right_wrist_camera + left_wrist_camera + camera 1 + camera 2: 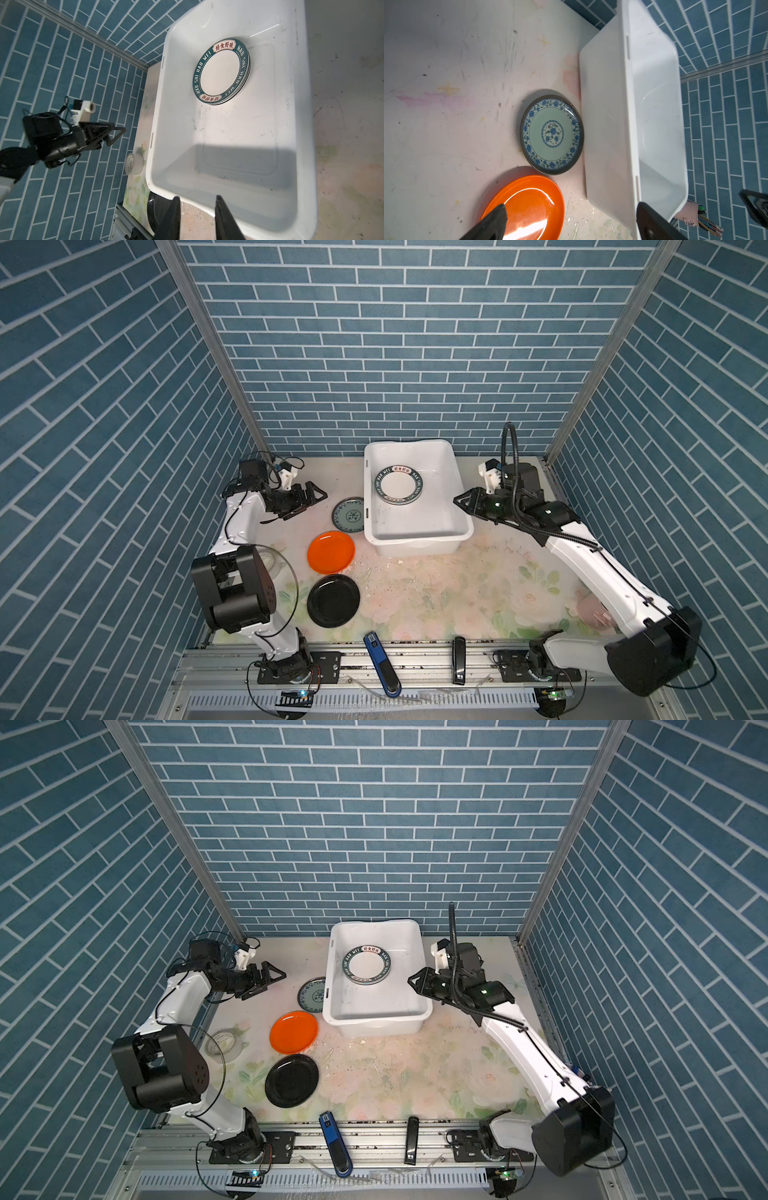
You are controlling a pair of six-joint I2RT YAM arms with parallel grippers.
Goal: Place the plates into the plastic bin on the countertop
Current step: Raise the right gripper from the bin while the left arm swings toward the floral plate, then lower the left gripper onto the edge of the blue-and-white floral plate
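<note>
I think the left tool (315,501), spread wide, should take the small green plate (348,515), lying on the tabletop (436,593) right beside the white bin (415,548), by its edge away from the bin, while the right tool (461,504), slightly apart, holds nothing.

White plastic bin (415,546) on the tabletop (457,585) holds a lettered-rim plate (398,486); teal plate (348,515) just beside it; orange plate (331,552), black plate (333,600) nearer; left gripper (314,501), right gripper (461,505) flank the bin.

White shells and black joints cover the left arm (239,522) and right arm (590,564). The left gripper (311,502) and right gripper (460,504) are black, with triangular fingers.
</note>
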